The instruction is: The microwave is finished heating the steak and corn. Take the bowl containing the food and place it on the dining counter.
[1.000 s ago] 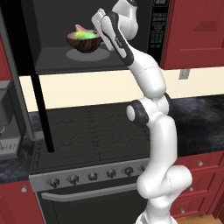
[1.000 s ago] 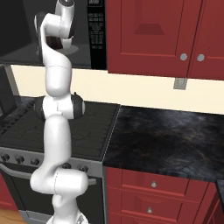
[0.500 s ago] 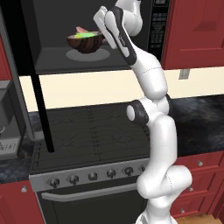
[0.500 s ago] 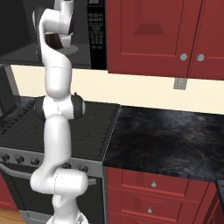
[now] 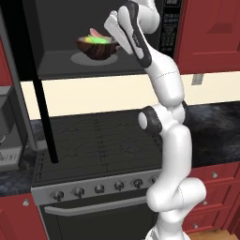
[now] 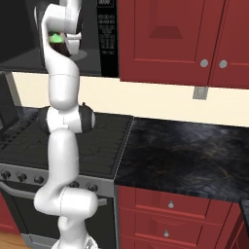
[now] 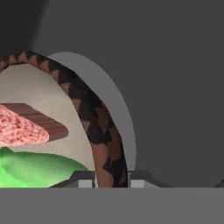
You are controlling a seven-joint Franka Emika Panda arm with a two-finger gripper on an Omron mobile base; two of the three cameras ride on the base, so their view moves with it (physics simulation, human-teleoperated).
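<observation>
The microwave [image 5: 61,18] stands open, its dark door [image 5: 35,84] swung out to the left. Inside, the brown streaked bowl [image 5: 96,48] sits over the white turntable [image 5: 79,58], holding the pinkish steak [image 5: 96,33] and green corn [image 5: 97,40]. My gripper [image 5: 114,41] is at the bowl's right rim. In the hand view the fingertips [image 7: 111,181] close on either side of the bowl's rim [image 7: 92,118], with the steak [image 7: 22,129] and corn [image 7: 39,173] to the left. The dining counter is out of view.
A black stove [image 5: 98,140] with a row of knobs lies below the microwave. A black speckled counter [image 6: 185,151] runs to the right under red cabinets [image 6: 175,34]. The microwave's button panel [image 6: 108,34] is right of the arm.
The hand has tilted up a little at the bowl's rim. The bowl has shifted slightly to the right inside the microwave.
</observation>
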